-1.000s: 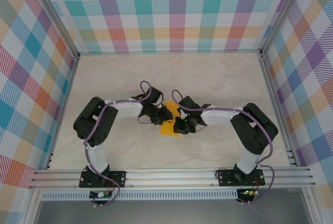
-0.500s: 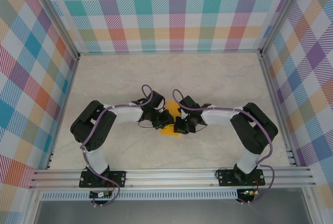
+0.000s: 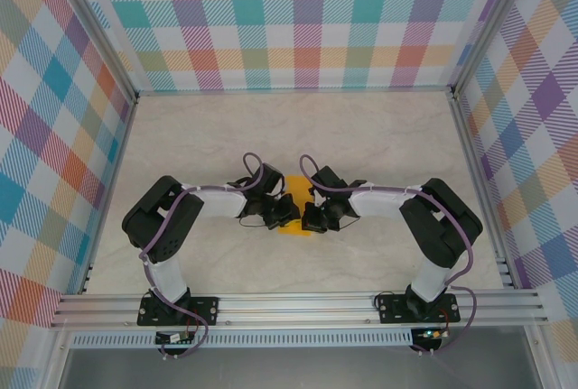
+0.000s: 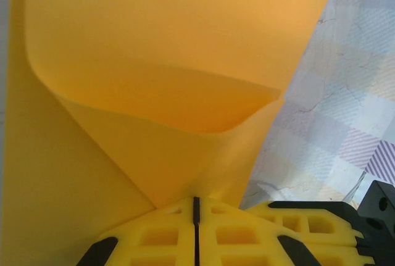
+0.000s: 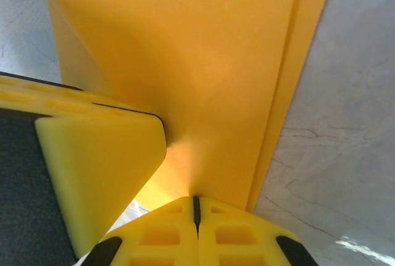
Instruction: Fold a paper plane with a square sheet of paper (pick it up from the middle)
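The left gripper has its yellow fingers pressed together, pinching the orange-yellow paper where its layers converge. A loose flap bows above them, and the pale marbled table lies to the right.

The square sheet of paper overruns both wrist views' edges.

Lab cell: aluminium frame, plaid walls

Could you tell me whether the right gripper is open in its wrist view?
No, the right gripper is shut, its two fingertips meeting on the lower edge of the orange-yellow paper.
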{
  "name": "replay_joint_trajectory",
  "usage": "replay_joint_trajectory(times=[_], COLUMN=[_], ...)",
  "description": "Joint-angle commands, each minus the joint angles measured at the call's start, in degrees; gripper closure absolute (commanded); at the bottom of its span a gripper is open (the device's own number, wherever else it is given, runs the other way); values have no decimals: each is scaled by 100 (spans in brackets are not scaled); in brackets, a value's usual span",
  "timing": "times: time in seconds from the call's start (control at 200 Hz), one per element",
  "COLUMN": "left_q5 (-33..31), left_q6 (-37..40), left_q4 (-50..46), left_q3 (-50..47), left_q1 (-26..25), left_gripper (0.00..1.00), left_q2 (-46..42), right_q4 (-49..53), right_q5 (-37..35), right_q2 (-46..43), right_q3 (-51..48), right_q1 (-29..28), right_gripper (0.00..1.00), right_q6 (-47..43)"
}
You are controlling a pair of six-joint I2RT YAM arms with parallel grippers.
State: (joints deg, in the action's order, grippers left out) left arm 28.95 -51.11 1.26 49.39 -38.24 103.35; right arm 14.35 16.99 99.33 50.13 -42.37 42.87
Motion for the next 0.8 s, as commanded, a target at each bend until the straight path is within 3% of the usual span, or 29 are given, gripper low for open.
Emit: replay_joint_trajectory(times=[0.0, 0.3, 0.795], left_q5=[-331, -662, -780], left_q6=[-23, 534, 972], left_q4=[-161, -843, -1169], left_q3=[-245, 170, 602], left_q1=[-116, 141, 961], left_gripper=[94, 94, 93], left_q2=[174, 139, 296], right_q4=[332, 616, 647], right_q5=[-240, -468, -548], right_q2=[495, 575, 632], right_q3=[-296, -386, -502], right_q1=[-70, -70, -70], right_gripper=[95, 96, 96], right_q6=[14, -153, -156])
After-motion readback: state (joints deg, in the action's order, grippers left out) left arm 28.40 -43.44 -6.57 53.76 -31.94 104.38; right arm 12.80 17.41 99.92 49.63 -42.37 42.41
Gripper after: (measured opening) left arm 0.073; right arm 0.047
